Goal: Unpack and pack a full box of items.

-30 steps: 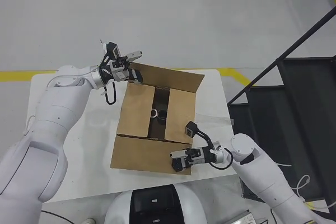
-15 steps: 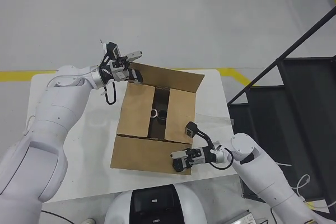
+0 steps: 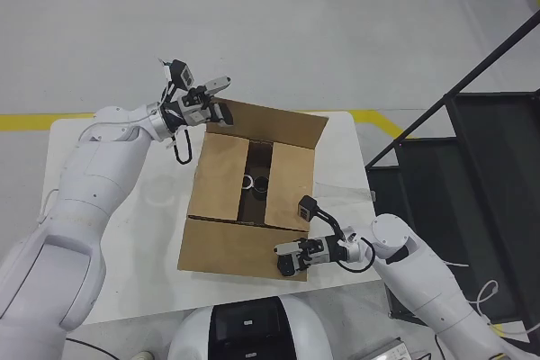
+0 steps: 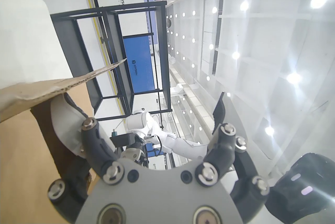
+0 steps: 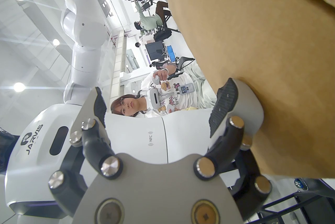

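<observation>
The box (image 3: 290, 184) sits on the tabletop (image 3: 144, 243) between the two claws. Its side flaps (image 3: 218, 175) are folded in, with a dark gap between them. The left claw (image 3: 214, 97) is at one corner of the raised far flap (image 3: 274, 121). It is released, jaws apart: one finger (image 4: 62, 115) lies against the cardboard just under the flap's edge, and the other is out in free air. The right claw (image 3: 286, 261) is at a corner of the near flap (image 3: 229, 247), which spreads outward toward the tabletop's near edge. It is released too, with one finger (image 5: 223, 102) touching the cardboard and the other clear of it.

A wide stretch of bare tabletop lies beside the box on the left claw's side. On the right claw's side only a narrow strip remains, with a black rack (image 3: 468, 180) just past the edge.

In the gap a pale ring (image 3: 249, 183) and a dark round thing (image 3: 262, 187) show side by side. What they are is hard to make out, and the side flaps cover the rest of the inside.
</observation>
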`<state>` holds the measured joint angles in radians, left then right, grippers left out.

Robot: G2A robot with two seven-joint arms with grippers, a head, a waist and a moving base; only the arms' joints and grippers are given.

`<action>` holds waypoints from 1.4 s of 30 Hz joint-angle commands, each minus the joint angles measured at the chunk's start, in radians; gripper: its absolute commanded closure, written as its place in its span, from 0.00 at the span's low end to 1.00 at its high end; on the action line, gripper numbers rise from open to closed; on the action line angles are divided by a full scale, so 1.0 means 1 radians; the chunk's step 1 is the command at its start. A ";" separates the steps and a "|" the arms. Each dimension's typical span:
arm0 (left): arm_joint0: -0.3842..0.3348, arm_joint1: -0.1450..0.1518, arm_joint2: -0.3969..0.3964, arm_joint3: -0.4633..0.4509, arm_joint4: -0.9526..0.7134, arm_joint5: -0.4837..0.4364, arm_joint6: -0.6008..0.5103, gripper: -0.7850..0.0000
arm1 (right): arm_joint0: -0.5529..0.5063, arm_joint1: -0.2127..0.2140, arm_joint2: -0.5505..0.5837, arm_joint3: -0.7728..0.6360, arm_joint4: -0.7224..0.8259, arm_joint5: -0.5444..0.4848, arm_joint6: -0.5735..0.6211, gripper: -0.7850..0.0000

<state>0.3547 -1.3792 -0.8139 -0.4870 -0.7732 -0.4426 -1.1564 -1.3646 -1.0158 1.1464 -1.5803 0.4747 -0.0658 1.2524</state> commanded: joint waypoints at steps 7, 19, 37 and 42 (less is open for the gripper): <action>0.033 0.032 -0.030 -0.078 0.133 0.059 0.194 0.00 | 0.000 0.000 0.000 0.000 0.000 0.000 0.000 0.00; -0.007 -0.025 0.034 0.042 0.265 0.133 0.341 0.00 | 0.000 0.000 0.000 0.000 0.000 0.000 0.000 0.00; -0.064 -0.096 0.075 0.238 0.381 0.207 0.399 0.00 | 0.000 0.000 0.000 0.000 0.000 0.000 0.000 0.00; -0.067 -0.100 0.062 0.250 0.377 0.194 0.373 0.00 | 0.000 0.000 0.000 0.000 0.000 0.000 0.000 0.00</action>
<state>0.2877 -1.4791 -0.7502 -0.2384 -0.3956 -0.2463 -0.7770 -1.3646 -1.0158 1.1464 -1.5803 0.4747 -0.0658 1.2524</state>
